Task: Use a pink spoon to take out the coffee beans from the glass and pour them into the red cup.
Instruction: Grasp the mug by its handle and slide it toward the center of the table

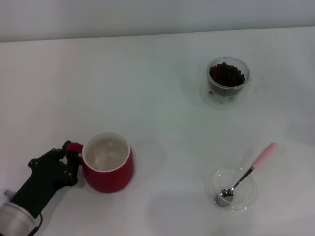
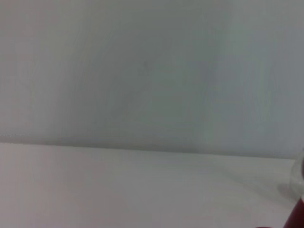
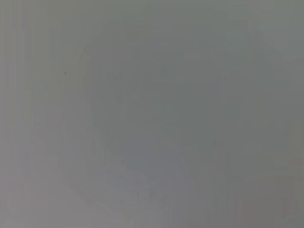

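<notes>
left gripper (image 1: 70, 156) low at near-left, clamped on red cup (image 1: 109, 169) handle

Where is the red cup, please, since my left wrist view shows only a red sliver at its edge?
Observer: In the head view the red cup stands upright at the near left of the table, with the left tool right at its handle.
Operator: Thank you; where is the pink spoon?
Observer: The pink spoon lies at the near right, its bowl inside a shallow clear dish and its handle leaning out over the rim.
Operator: And are the beans moved yet?
Observer: No; the coffee beans sit in the glass at the far right, and no beans show in the cup.
</notes>
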`<act>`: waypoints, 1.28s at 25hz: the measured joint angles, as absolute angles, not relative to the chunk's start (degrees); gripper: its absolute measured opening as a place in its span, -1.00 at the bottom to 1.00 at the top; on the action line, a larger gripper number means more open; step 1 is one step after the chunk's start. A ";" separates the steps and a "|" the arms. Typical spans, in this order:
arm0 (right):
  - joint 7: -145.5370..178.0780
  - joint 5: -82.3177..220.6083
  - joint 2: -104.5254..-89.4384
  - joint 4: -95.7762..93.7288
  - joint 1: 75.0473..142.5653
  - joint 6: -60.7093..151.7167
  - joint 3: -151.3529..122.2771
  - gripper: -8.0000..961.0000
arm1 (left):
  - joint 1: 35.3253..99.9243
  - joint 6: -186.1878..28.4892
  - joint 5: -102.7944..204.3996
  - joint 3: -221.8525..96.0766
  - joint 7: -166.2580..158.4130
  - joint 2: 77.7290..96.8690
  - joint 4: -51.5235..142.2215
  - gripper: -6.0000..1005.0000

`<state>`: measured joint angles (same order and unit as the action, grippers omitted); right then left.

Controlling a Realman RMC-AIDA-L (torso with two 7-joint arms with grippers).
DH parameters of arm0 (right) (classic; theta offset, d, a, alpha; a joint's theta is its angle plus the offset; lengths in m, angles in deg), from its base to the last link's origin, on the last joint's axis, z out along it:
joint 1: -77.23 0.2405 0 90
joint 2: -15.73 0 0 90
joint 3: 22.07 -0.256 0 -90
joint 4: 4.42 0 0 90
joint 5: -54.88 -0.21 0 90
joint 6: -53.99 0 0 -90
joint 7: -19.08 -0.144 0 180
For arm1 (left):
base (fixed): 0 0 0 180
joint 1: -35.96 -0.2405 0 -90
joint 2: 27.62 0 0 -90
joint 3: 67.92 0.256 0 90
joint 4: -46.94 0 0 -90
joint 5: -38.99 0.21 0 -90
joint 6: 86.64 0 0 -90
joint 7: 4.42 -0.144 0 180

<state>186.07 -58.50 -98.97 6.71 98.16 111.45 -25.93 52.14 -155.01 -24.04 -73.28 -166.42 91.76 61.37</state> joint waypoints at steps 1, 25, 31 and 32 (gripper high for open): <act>186.07 -58.50 -98.96 6.64 98.16 111.50 -25.93 0.69 | 52.59 -154.97 -24.00 -73.28 -166.42 91.74 61.36 -0.71; 186.07 -58.50 -98.96 5.93 98.07 111.66 -25.91 0.66 | 62.81 -148.73 -18.03 -73.28 -166.40 91.87 62.04 -0.70; 186.07 -58.50 -98.96 5.51 98.21 111.68 -25.69 0.66 | 66.07 -145.58 -15.84 -73.47 -166.36 91.94 62.63 -0.69; 186.07 -58.50 -98.96 5.49 98.21 111.68 -25.67 0.66 | 66.62 -144.71 -15.69 -73.48 -166.35 91.94 63.05 -0.69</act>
